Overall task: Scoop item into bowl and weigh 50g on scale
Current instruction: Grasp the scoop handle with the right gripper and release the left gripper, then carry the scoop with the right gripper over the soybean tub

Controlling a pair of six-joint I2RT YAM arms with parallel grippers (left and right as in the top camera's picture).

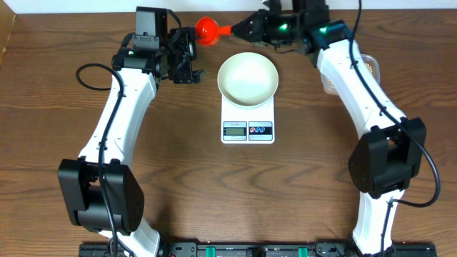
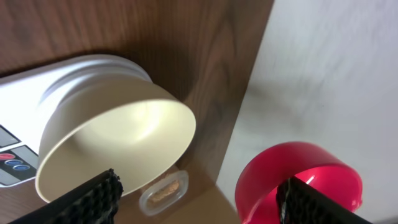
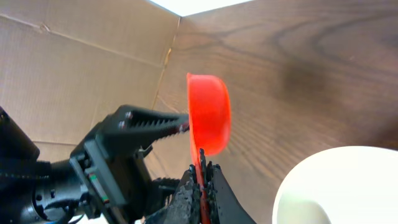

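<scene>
Handing the red scoop across, by the look of it, just behind the scale and a bit to its left. Pinching the thin handle tight with the right gripper, fingers pressed together on it. Standing wide with the left gripper, fingers spread, one tip right by the red cup and not squeezing it. No scooping done yet, going by the white bowl, sitting bare on top of the scale. Next, most likely: pulling the left gripper back, clear of the cup, then carrying the scoop over to the clear tub, well off to the right of the scale, to dig into the beans. Needs a steady, level cup on the way back so nothing rolls out. From above: both arms and the scale's little screen and buttons, but hardly any of the tub, mostly hidden under the right arm. From the left wrist: the beans lying low in the tub, beyond the scale. From the right wrist only: the handle caught between the fingers, and a toothed finger of the other gripper right up against the cup, touching or not, hard to tell.
</scene>
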